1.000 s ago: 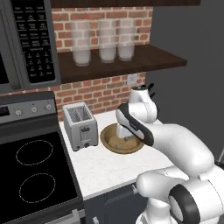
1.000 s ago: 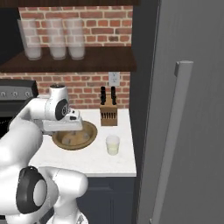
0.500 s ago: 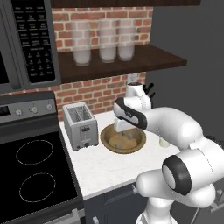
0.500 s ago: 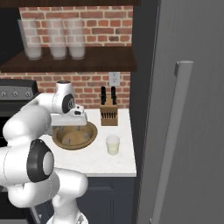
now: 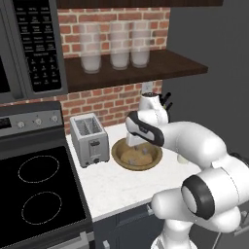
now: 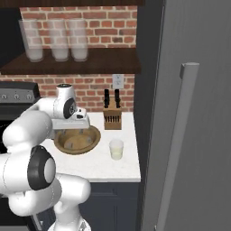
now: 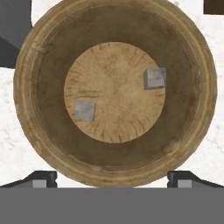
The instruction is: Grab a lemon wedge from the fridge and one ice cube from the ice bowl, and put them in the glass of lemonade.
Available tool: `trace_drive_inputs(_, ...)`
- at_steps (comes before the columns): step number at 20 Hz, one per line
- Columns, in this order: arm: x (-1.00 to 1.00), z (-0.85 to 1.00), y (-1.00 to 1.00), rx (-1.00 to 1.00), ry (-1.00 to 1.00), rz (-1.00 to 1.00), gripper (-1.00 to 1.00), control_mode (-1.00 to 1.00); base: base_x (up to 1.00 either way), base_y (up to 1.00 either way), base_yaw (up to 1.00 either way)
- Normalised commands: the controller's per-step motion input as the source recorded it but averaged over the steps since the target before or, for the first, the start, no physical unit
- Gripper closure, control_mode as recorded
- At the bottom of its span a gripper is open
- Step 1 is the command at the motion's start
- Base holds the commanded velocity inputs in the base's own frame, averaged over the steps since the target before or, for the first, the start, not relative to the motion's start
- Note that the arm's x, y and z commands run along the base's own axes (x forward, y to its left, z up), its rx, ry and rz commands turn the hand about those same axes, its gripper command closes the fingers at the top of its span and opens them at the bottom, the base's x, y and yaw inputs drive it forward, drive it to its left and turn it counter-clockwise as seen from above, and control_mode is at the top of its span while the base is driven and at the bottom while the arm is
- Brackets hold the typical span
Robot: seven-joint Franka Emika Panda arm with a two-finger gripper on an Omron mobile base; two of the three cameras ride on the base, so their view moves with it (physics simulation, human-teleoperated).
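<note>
Hovering pincer [image 7: 112, 177] spread, ice bowl [image 7: 39, 144] below

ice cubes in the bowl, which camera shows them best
The hand view: it looks straight down into the ice bowl, with two ice cubes apart on its floor. Both base views show the bowl at an angle, the cubes as faint specks.

Counter holdings: my gripper [image 6: 76, 129], jaws apart, above the ice bowl [image 6: 92, 137]; glass of lemonade [image 6: 116, 149] just right; knife block [image 6: 112, 118] behind; fridge [image 6: 189, 113] shut.
</note>
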Motion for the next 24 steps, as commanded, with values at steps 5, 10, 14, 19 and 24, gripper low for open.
trace_drive_inputs(5, 0.29, 0.04, 0.06, 0.0, -0.05, 0.0, -1.0, -1.0, 0.0, 0.0, 0.0)
trace_drive_inputs(10, 0.04, -0.11, 0.03, 0.0, 0.01, 0.0, -1.0, -1.0, 0.0, 0.0, 0.0)
trace_drive_inputs(14, 0.02, -0.48, 0.12, 0.01, 0.03, 0.0, -1.0, -1.0, 0.0, 0.0, 0.0)
trace_drive_inputs(19, 0.11, -0.33, 0.1, 0.0, 0.05, 0.0, -1.0, -1.0, 0.0, 0.0, 0.0)
trace_drive_inputs(24, 0.23, 0.0, 0.0, 0.0, 0.0, 0.0, -1.0, -1.0, 0.0, 0.0, 0.0)
